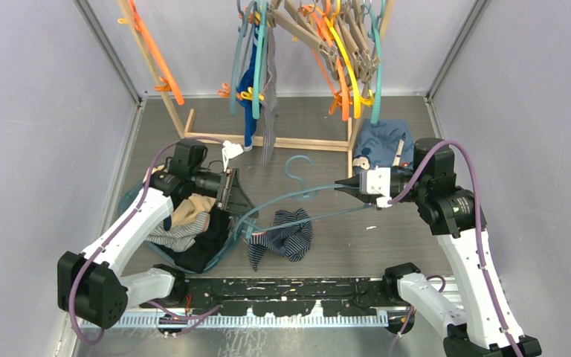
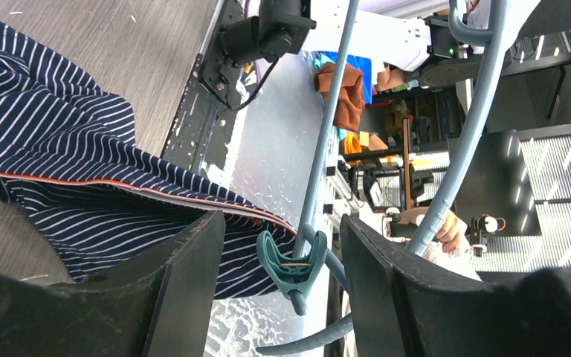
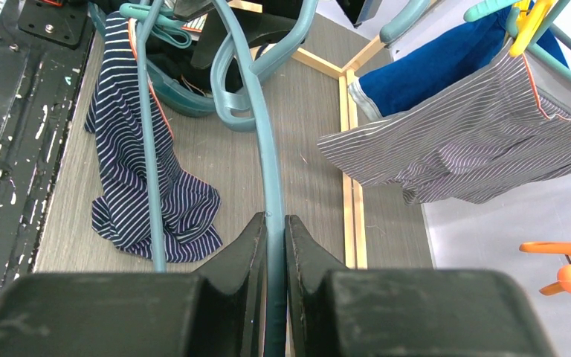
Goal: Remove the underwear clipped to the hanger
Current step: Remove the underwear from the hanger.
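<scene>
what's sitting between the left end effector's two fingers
The teal clip on the hanger, biting the edge of the navy striped underwear; it touches neither finger. The left wrist view shows it.

Enclosure and fixtures, read from the top view as a clock face.
A grey wood-grain table surface [image 1: 386,245] is bounded by plain pale grey-lilac panels: a back wall [image 1: 201,52] at 12 o'clock, a left wall [image 1: 37,111] at 9 and a right wall [image 1: 535,89] at 3. Aluminium corner posts [image 1: 110,48] are seen at 11 and 1 o'clock. A light wooden rack frame [image 1: 305,141] is stood on the surface at 12 o'clock, its base rail close to the back wall. A black mounting plate [image 1: 305,286], flecked white, is fixed along the edge at 6 o'clock. Lighting is even and diffuse; only soft shadows are noted.
</scene>
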You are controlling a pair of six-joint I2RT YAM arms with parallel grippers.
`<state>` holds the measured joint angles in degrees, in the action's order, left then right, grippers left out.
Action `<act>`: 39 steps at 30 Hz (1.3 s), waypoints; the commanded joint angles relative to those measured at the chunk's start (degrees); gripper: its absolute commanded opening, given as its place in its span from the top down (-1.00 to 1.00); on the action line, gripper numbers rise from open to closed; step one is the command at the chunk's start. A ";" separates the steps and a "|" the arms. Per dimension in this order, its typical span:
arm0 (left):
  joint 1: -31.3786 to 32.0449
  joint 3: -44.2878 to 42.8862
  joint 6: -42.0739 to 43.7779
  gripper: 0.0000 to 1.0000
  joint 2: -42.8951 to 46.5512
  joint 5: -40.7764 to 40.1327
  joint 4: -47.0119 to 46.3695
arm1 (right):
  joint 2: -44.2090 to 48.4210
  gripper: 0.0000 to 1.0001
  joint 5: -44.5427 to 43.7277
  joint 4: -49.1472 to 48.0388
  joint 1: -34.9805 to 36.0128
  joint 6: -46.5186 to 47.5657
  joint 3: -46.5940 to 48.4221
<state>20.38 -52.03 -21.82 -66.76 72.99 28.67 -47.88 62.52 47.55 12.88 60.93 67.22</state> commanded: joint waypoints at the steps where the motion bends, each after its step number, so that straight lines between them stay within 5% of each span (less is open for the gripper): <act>1: 0.92 0.37 0.84 -0.20 2.13 2.98 -2.19 | 0.57 0.99 0.99 -3.23 -0.23 0.22 0.62; 14: 1.77 1.75 3.78 0.00 3.07 4.66 -1.84 | 0.51 0.99 -1.09 -3.43 -0.18 0.62 0.41; 35: 1.85 -2.00 7.22 0.96 0.72 3.20 1.28 | 1.03 0.99 -3.90 -3.55 -0.20 2.11 -1.31; 39: 1.85 -1.63 7.67 1.00 1.87 2.91 1.31 | 1.46 0.99 -4.24 -6.42 -0.36 -1.59 -1.79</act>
<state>22.02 -51.53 -15.79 -66.50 74.81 29.41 -47.79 59.22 46.94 12.88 62.37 65.45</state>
